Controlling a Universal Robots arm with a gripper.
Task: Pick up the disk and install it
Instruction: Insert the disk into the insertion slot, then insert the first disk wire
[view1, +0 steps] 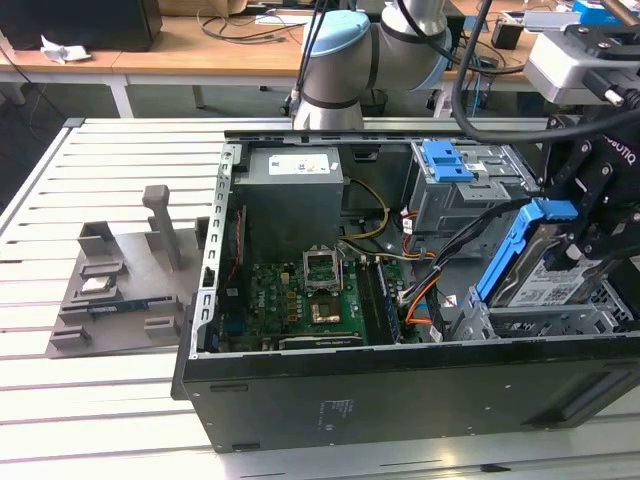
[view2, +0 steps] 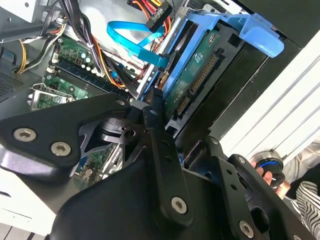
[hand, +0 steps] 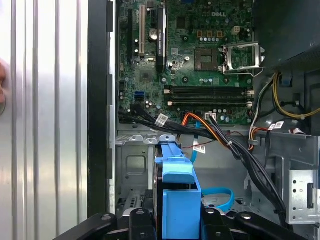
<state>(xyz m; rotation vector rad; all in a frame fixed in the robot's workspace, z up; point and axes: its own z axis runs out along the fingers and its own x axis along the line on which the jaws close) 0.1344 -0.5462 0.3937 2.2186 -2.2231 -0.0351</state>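
Observation:
The disk (view1: 548, 272) is a silver drive with a white label in a blue plastic carrier frame (view1: 512, 250). It hangs tilted over the metal drive bay (view1: 540, 322) at the open computer case's corner, on the exterior view's right. My black gripper (view1: 585, 235) is shut on its upper end. In the second wrist view the disk's green circuit side (view2: 192, 75) and blue frame (view2: 252, 31) sit between the fingers (view2: 152, 112). In the first wrist view the blue carrier (hand: 177, 187) stands between the two finger bases, above the bay floor.
The case holds a motherboard (view1: 310, 300), a grey power-supply box (view1: 290, 185), a grey cage with a blue latch (view1: 450, 160) and bundled cables (hand: 235, 145). A grey fixture (view1: 120, 270) lies on the slatted table. A person's hand (view2: 272, 175) rests outside the case.

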